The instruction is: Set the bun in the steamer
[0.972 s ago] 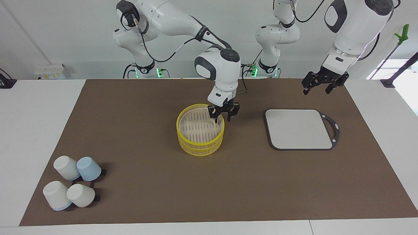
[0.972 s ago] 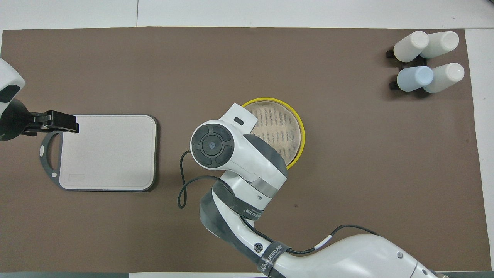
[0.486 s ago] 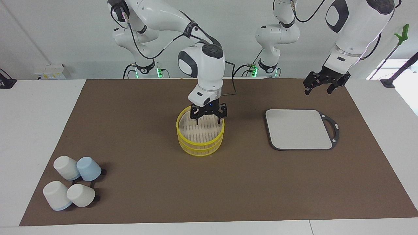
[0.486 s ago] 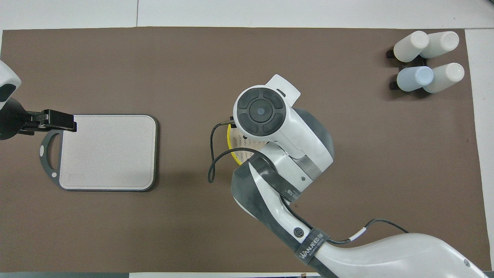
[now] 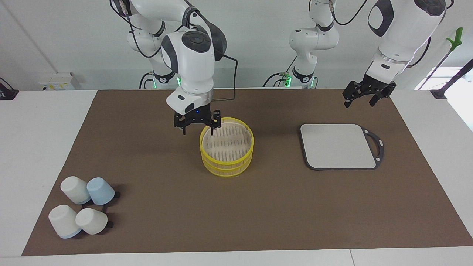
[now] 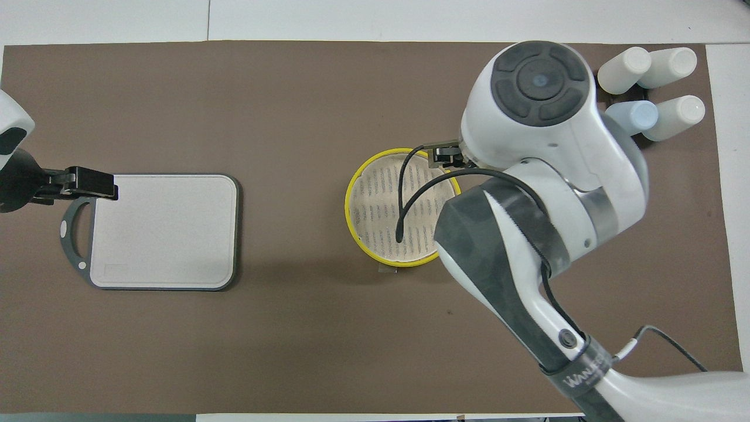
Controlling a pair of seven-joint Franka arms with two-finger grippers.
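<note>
Toward the right arm's end of the mat (image 5: 147, 166), and farthest from the robots, four upturned cups (image 5: 83, 208) stand in a cluster, well apart from everything else.

The right gripper (image 5: 198, 131) hangs well above the steamer's (image 5: 226, 168) edge, on the side toward the right arm's end. Its fingers are spread wide and hold nothing. One fingertip is over the yellow rim and the other is over the bare mat beside it.

The steamer sits mid-mat. I cannot make out the bun anywhere. The slatted floor shows only slats where it is visible. In the overhead view the right arm hides the part toward its own end, and in the facing view the wall hides a strip of floor.

The board (image 5: 338, 146) lies bare toward the left arm's end. The left gripper (image 5: 364, 99) waits raised over the board's handle end, its fingers also spread and empty.

What could go wrong:
- The fingertip over the rim looks the likeliest trouble. Lowering it here could hook the rim and drag or tip the light basket.
- The right arm's cable loops over the basket in the overhead view, and it might brush the rim if the wrist drops.
- If the bun is not on the hidden floor, the task would wrongly pass as finished, because neither gripper holds it.
</note>
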